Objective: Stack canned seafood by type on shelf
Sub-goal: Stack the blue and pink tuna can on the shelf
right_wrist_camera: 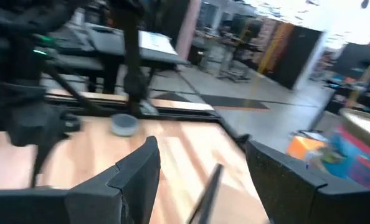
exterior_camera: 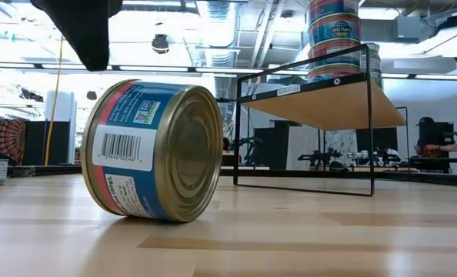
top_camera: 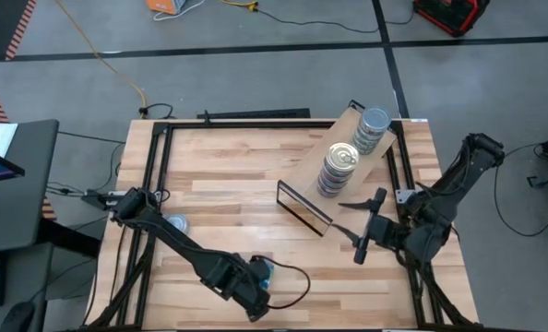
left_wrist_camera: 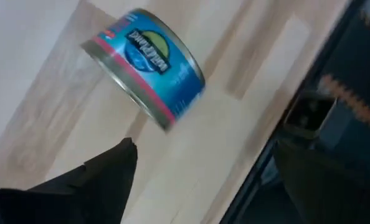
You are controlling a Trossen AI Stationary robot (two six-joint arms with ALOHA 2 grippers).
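Observation:
A blue-labelled tin [exterior_camera: 151, 150] lies on its curved side at the table's near edge, its gold end facing sideways; it also shows in the high view [top_camera: 263, 270] and the left wrist view [left_wrist_camera: 144, 65]. My left gripper [top_camera: 256, 295] is open just above and behind this tin, which lies ahead of the fingers [left_wrist_camera: 207, 149]. My right gripper [top_camera: 359, 231] waits open beside the shelf [top_camera: 309, 173]. Two stacks of tins [top_camera: 339, 166] [top_camera: 374, 129] stand on the shelf board [exterior_camera: 328, 104]. A single tin [top_camera: 175, 223] lies flat on the table under my left arm.
The shelf's thin black frame [exterior_camera: 301, 127] stands on the table's right half, right of the tin on its side. Black rails [top_camera: 154, 175] run along the table's edges. The single tin also shows far off in the right wrist view [right_wrist_camera: 124, 124].

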